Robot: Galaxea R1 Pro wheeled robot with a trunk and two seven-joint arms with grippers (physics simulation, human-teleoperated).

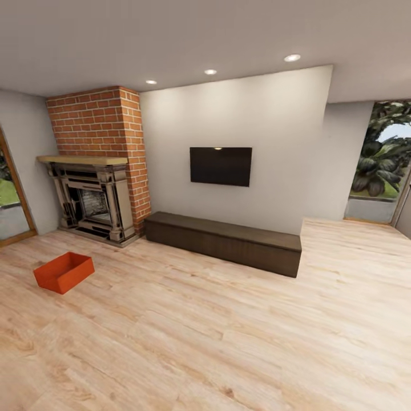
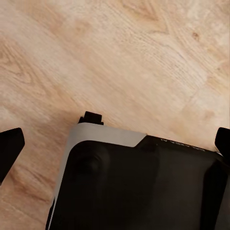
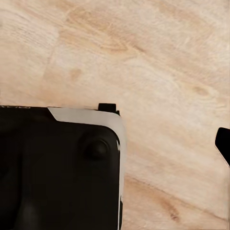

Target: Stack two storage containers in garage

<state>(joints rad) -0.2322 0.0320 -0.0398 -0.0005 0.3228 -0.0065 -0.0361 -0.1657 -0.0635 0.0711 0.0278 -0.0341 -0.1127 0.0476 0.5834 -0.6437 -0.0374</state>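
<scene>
Head view: I face a living room with a light wood plank floor (image 1: 228, 342). One orange-red storage container (image 1: 63, 272) lies on the planks at the left, open side up, empty, set at an angle to the room. It sits near the stone fireplace (image 1: 91, 200) and well apart from the long dark bench (image 1: 224, 242). The fireplace stands at the foot of a red brick chimney column (image 1: 100, 123). A black wall screen (image 1: 221, 166) hangs above the bench on the pale wall; its face is blank and carries no readable writing. Round ceiling lights (image 1: 292, 57) glow overhead. Glass doors (image 1: 11, 200) stand at the far left, and a window with foliage (image 1: 382, 154) at the far right.

Left wrist view: my left pincer (image 2: 115, 143) points down at the plank floor, its two dark fingertips (image 2: 10, 146) at opposite edges of the picture, spread wide with nothing between them. Beneath it shows my own base (image 2: 134, 187), dark with a pale grey edge; a faint marking on it is too small to read.

Right wrist view: a single dark fingertip (image 3: 223, 143) shows at one edge, over planks and the same base (image 3: 57, 167). I cannot tell whether my right pincer is spread or pressed together.
</scene>
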